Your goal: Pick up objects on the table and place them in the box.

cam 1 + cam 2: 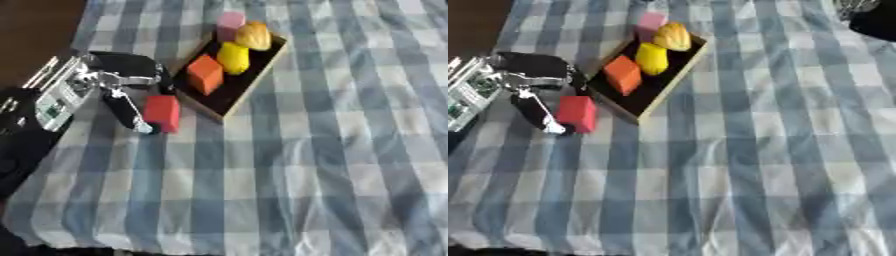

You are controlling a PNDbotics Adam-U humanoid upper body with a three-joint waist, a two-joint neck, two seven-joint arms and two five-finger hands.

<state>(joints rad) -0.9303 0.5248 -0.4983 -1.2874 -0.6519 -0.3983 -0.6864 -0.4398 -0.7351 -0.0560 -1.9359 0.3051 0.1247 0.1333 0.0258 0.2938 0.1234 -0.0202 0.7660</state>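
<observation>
Left hand [131, 95] has its fingers curled round the red block [163, 113] on the table — just short of the dark box [238, 87] beyond it, where orange, yellow and pink pieces already lie — seemingly gripped for lifting in.

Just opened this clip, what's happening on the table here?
The robot's left hand reaches in from the left, its fingers around a red block on the checked cloth just outside the box. Whether the block is lifted can't be told. The box already holds an orange block, a yellow piece, a pink block and an orange-yellow rounded thing. The right hand isn't clearly visible.
</observation>
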